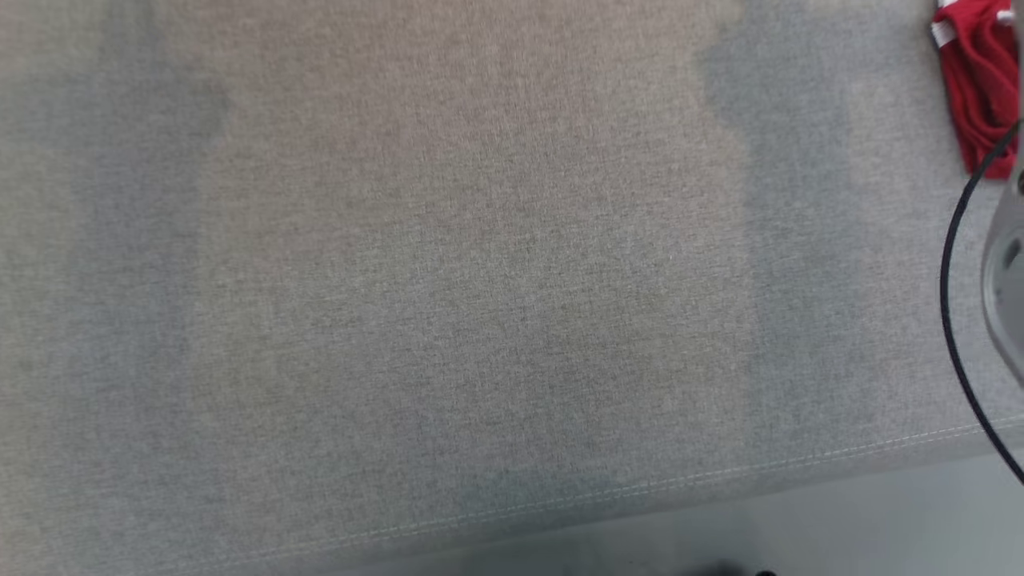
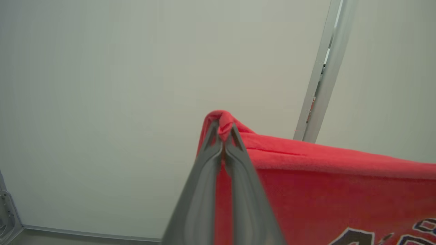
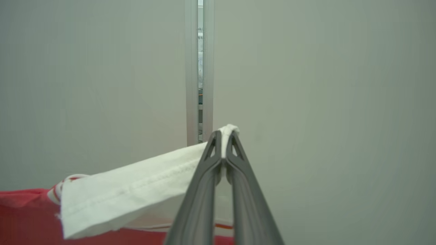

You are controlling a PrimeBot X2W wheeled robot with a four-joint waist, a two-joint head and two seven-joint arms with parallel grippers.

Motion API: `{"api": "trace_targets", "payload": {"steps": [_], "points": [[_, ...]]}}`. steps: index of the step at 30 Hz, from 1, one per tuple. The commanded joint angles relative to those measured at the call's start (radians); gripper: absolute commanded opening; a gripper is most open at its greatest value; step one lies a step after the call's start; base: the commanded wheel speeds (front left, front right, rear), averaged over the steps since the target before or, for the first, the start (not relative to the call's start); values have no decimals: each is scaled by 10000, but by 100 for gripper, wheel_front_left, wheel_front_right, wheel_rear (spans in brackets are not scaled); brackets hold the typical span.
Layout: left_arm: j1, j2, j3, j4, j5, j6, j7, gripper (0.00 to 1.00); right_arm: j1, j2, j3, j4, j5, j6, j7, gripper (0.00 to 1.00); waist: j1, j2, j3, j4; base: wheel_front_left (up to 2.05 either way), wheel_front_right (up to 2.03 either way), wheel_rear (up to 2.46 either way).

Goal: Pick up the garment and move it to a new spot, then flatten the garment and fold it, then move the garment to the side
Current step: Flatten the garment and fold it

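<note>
Left wrist view has the left pincer (image 2: 224, 132) closed tight on a bunched corner of the red garment (image 2: 323, 177). A little knob of cloth pokes out just past the fingertips. From that pinch the garment runs off to the right of the view and drops below. Its top edge is pulled fairly taut, and dark-outlined lettering shows at the lower right corner. Behind it are a pale wall and a metal post (image 2: 322, 78).

Over in the right wrist view, the right pincer (image 3: 223, 136) is likewise shut, gripping a white hem (image 3: 136, 190) with a stitched seam. That white strip stretches away down to the left of the fingers, and red cloth lies beneath it along the bottom edge.

From the head view, another red garment lies folded at the top right corner, on the grey cloth tabletop (image 1: 480, 280). It sits beside a black cable (image 1: 948, 264) and a pale forearm (image 1: 1006, 272) at the right edge.
</note>
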Motion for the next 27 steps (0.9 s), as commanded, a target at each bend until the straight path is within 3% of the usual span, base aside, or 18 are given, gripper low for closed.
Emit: {"api": "trace_targets", "payload": {"steps": [1, 9, 14, 19, 27], "points": [[255, 38, -21, 288, -57, -174, -134, 0, 372, 2, 239, 273, 262, -8, -179, 0, -3, 0, 716, -93, 0, 0, 0], [1422, 208, 40, 543, -465, -925, -593, 0, 1857, 34, 1880, 85, 2079, -8, -432, 0, -3, 0, 658, -132, 0, 0, 0], [3066, 400, 92, 77, -799, -1270, -902, 0, 3968, -511, 3416, -1284, 3883, -8, -301, 0, -3, 0, 11, -16, 0, 0, 0], [5355, 424, 247, -822, -1331, -1229, -1082, 0, 6758, -1442, 4135, -3306, 5579, -8, 219, 0, -3, 0, -734, 157, 0, 0, 0], [9384, 672, 220, -3184, -1981, -772, -1177, 0, 11492, -2038, 3524, -6168, 6956, -8, 1073, 0, -3, 0, -1752, 416, 0, 0, 0]]}}
